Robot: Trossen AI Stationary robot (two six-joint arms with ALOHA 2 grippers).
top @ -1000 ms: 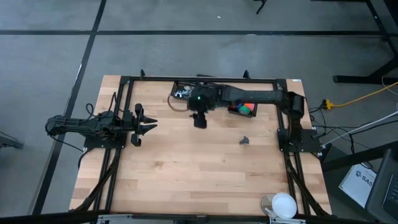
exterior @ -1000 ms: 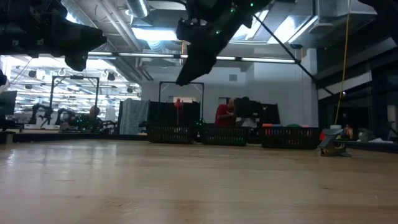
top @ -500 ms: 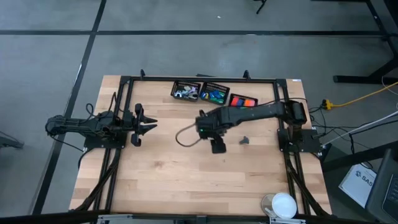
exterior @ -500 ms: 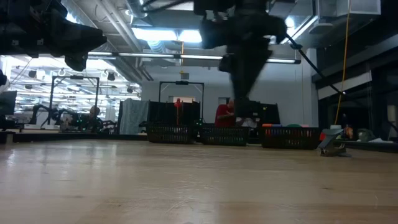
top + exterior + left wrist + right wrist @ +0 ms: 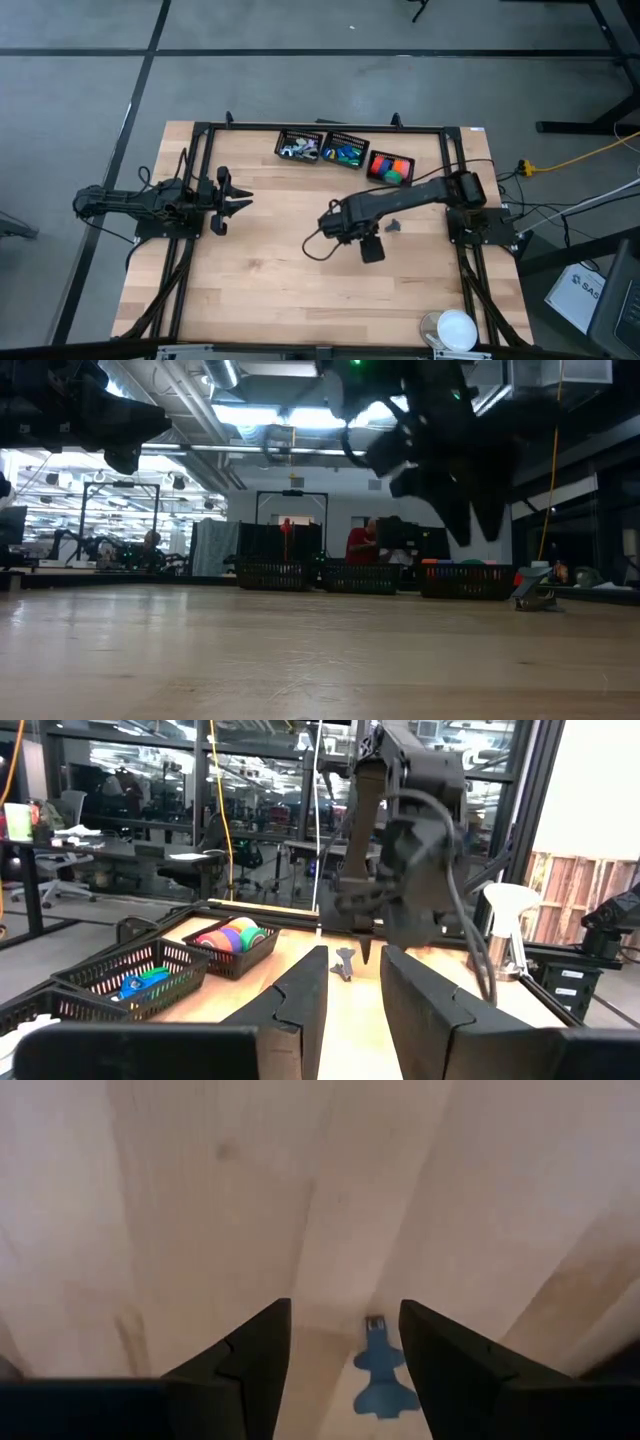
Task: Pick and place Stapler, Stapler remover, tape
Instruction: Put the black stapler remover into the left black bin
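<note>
The loose piece left on the wood is a small blue staple remover point(image 5: 394, 226), lying at about 3 o'clock from the table's middle. Nothing is held at this moment, so its pick is not yet made. The right gripper point(image 5: 371, 250) hangs above the boards just at 7 o'clock of that remover, claw spread and empty. Its wrist view shows bare wood between the fingers with the remover at the edge of the gap. Sorting looks well along. At the table's 12 o'clock edge stand three black baskets side by side. The left basket point(image 5: 281, 141) holds pale claw-shaped pieces, the middle basket point(image 5: 346, 136) holds blue and green pieces, and the right basket point(image 5: 370, 168) holds the tape in red, orange and green. The left gripper point(image 5: 236, 203) waits at 9 o'clock, claw spread and empty, well apart from the work. A white round object point(image 5: 457, 328) sits at the 5 o'clock corner, clear of any path. Nothing lies between the remover and the baskets. The right arm's own looping cable point(image 5: 312, 246) is the only thing trailing near.
</note>
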